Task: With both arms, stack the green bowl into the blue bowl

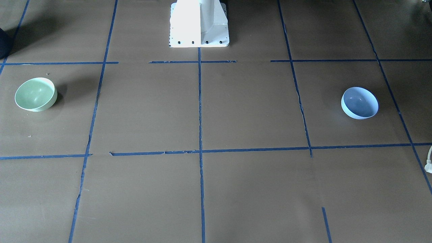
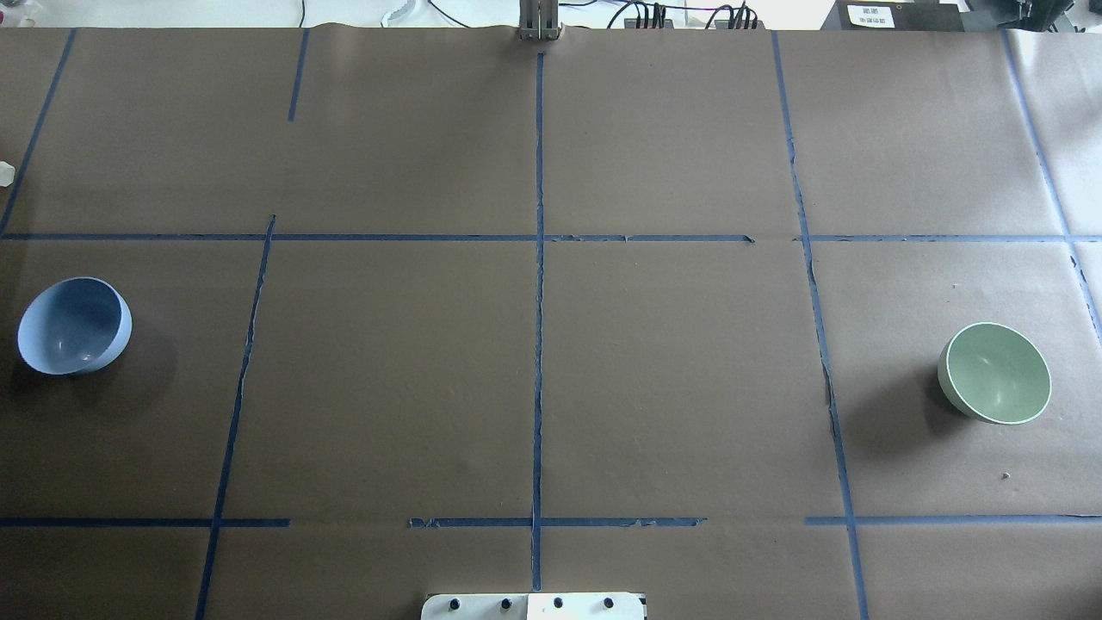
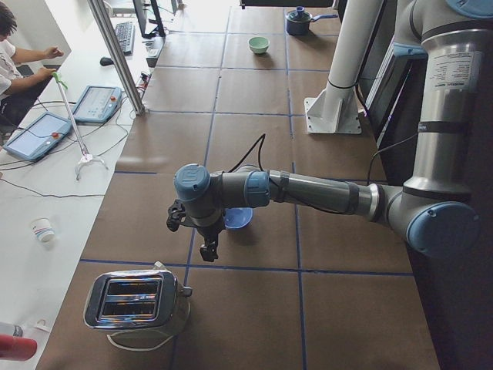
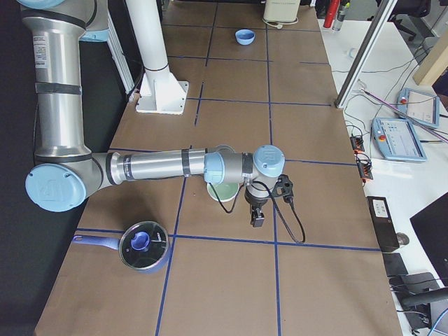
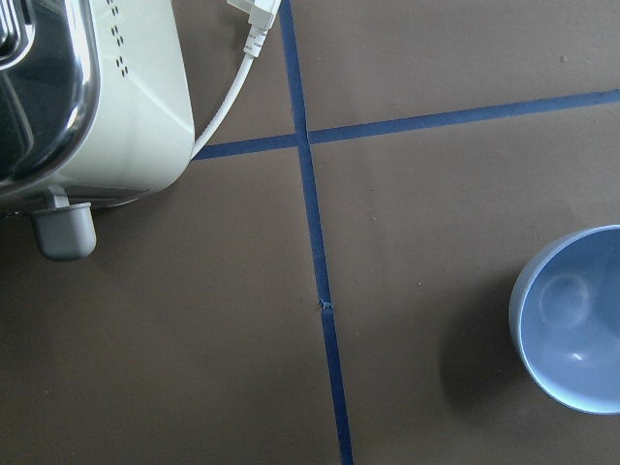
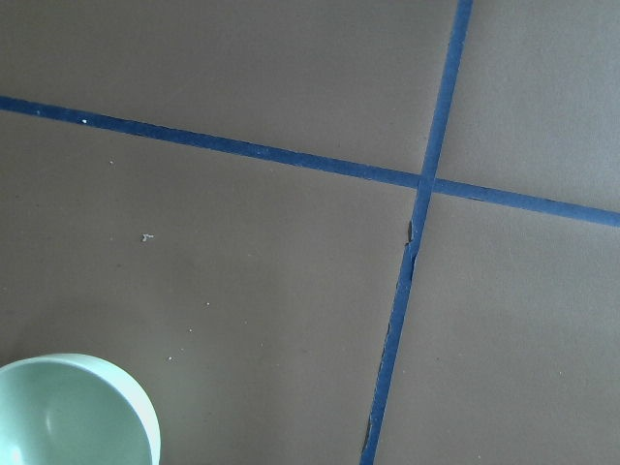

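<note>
The green bowl (image 1: 35, 94) stands upright on the robot's right side of the table; it also shows in the overhead view (image 2: 994, 373) and the right wrist view (image 6: 68, 412). The blue bowl (image 1: 359, 103) stands upright on the robot's left side, as the overhead view (image 2: 75, 325) and the left wrist view (image 5: 572, 320) show. The left gripper (image 3: 208, 250) hangs beside the blue bowl (image 3: 239, 218), toward the table's end. The right gripper (image 4: 257, 220) hangs beside the green bowl (image 4: 222, 190). Both grippers show only in the side views, and both are open.
A toaster (image 3: 137, 301) with a white cord stands at the table's left end, near the left gripper. A blue lidded pot (image 4: 143, 246) stands at the right end. The white pedestal base (image 1: 199, 23) is at the robot's edge. Blue tape lines mark a grid on the brown table.
</note>
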Robot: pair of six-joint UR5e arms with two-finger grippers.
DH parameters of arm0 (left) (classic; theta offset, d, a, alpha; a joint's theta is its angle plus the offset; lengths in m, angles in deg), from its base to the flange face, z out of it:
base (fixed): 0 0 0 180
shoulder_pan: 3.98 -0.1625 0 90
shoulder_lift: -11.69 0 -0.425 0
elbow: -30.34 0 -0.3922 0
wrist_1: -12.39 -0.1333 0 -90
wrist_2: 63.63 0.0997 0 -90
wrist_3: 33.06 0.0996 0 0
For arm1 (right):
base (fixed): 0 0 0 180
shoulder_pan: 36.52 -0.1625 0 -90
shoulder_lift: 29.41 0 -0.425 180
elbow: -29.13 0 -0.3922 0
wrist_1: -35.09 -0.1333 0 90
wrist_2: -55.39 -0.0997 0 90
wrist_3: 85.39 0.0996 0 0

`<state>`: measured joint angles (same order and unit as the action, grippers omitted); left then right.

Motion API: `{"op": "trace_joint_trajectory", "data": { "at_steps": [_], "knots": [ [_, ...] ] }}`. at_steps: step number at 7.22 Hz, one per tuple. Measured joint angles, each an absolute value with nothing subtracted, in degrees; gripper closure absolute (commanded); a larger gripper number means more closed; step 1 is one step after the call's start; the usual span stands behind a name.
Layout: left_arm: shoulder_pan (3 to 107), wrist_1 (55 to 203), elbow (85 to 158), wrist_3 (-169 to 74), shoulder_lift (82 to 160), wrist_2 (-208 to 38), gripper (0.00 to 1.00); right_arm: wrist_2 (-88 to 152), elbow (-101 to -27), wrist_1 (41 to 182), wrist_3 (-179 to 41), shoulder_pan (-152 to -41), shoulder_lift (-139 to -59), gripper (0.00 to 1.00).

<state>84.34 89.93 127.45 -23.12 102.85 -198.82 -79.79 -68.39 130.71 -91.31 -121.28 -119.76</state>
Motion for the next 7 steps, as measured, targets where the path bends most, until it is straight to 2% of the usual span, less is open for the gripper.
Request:
{"op": "trace_joint_trajectory", "data": {
  "at_steps": [7],
  "knots": [
    [84.44,90.54,128.36,-24.94,101.82,-199.20,0.00,-79.90,-68.78,130.71,-91.17,-121.25,-119.87,0.00]
  ]
}}
